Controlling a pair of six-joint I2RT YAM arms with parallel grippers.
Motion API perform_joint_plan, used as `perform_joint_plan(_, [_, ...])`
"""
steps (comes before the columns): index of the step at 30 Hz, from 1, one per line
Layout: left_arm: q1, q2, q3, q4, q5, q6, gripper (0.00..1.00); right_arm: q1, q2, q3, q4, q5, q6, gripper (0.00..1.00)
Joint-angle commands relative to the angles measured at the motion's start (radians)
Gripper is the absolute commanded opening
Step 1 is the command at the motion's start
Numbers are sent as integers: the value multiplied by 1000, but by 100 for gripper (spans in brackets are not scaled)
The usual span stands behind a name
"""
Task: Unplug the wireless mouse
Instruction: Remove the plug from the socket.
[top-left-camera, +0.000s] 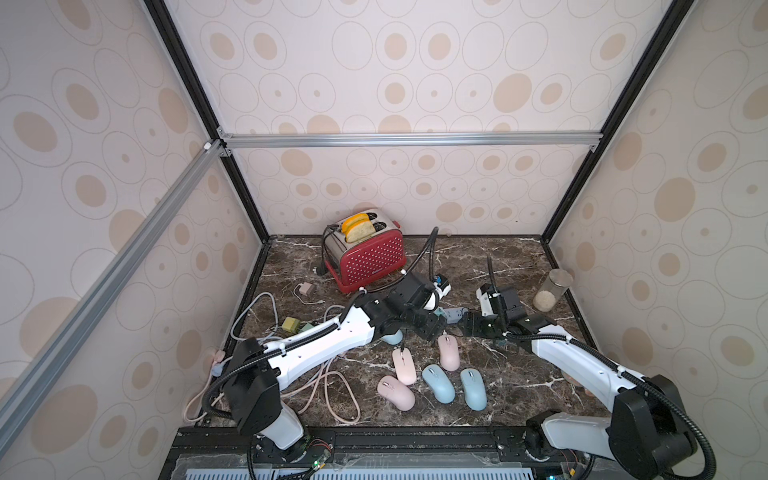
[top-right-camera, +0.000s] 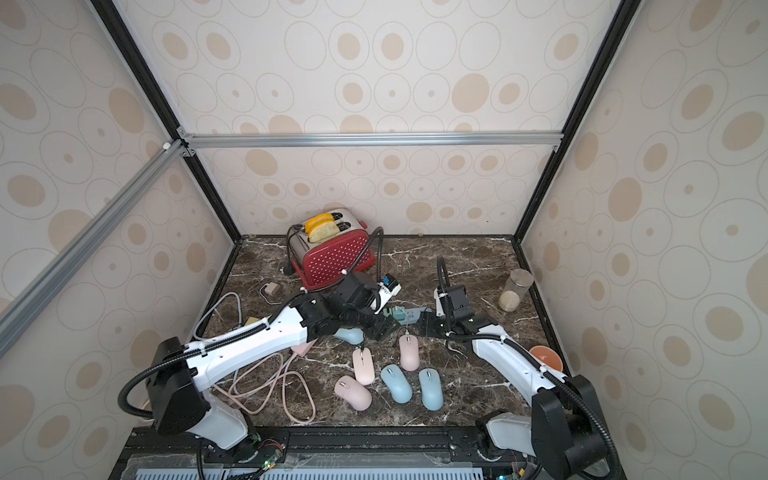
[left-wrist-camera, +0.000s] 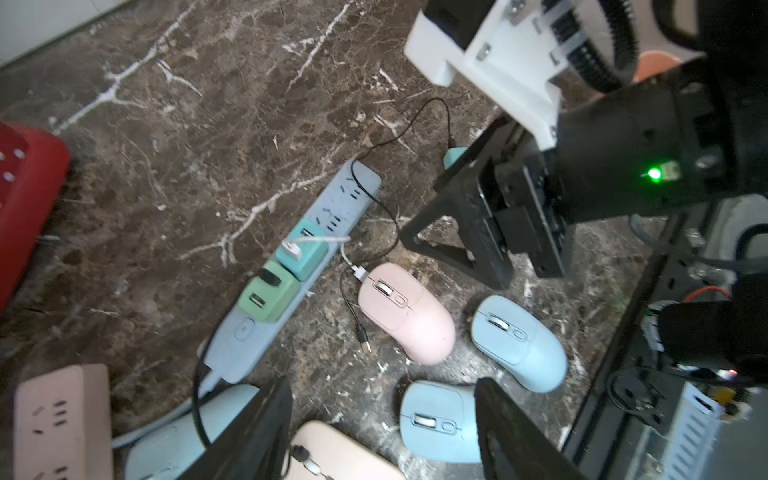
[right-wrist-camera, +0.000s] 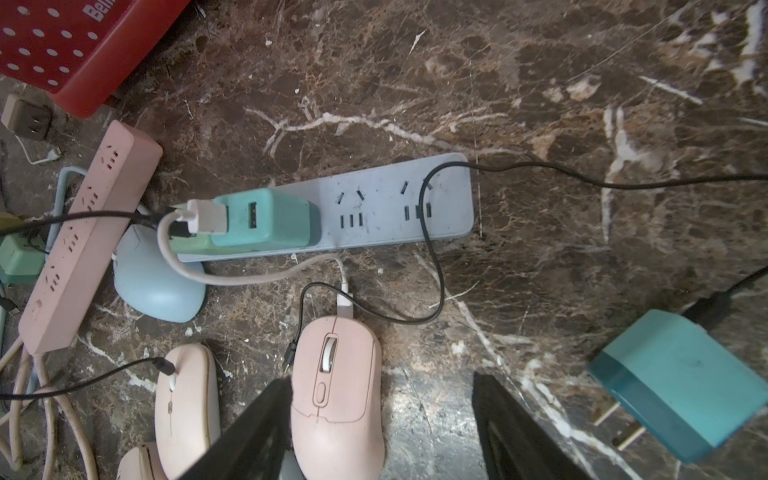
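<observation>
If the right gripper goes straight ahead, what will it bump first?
Probably the pink mouse with the white cable plugged in, lying close before the open right gripper. Beyond it lies the blue power strip. Depth is unclear.

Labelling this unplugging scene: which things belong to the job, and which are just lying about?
Job: pink mouse, its white cable, teal charger, blue power strip.
Lying about: toaster, jar, blue mice, pink power strip.

Both spread: left fingers (left-wrist-camera: 249, 436), right fingers (right-wrist-camera: 511, 428), angled downward.
</observation>
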Motion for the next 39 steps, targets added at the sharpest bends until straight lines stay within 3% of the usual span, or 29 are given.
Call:
perform_joint_plan(1, [35,99,145,-239,-103,162,67,-21,1,-7,35,-45,4,73])
perform_joint_plan(9, [82,262,281,-300,-187,322,69,-46,-5,-64,98,-111,22,74])
perform_joint_plan(12, [88,323,313,-328,-155,366,68,-49,-10,-80,108,-115,20,75])
perform_joint_plan(19, [87,428,355,-343,-111,388,63,-55,3,-95,132,-136,22,75])
perform_joint_plan(39, [87,498,368,-262,-36,418,51,-60,13,-106,129,-146,23,72])
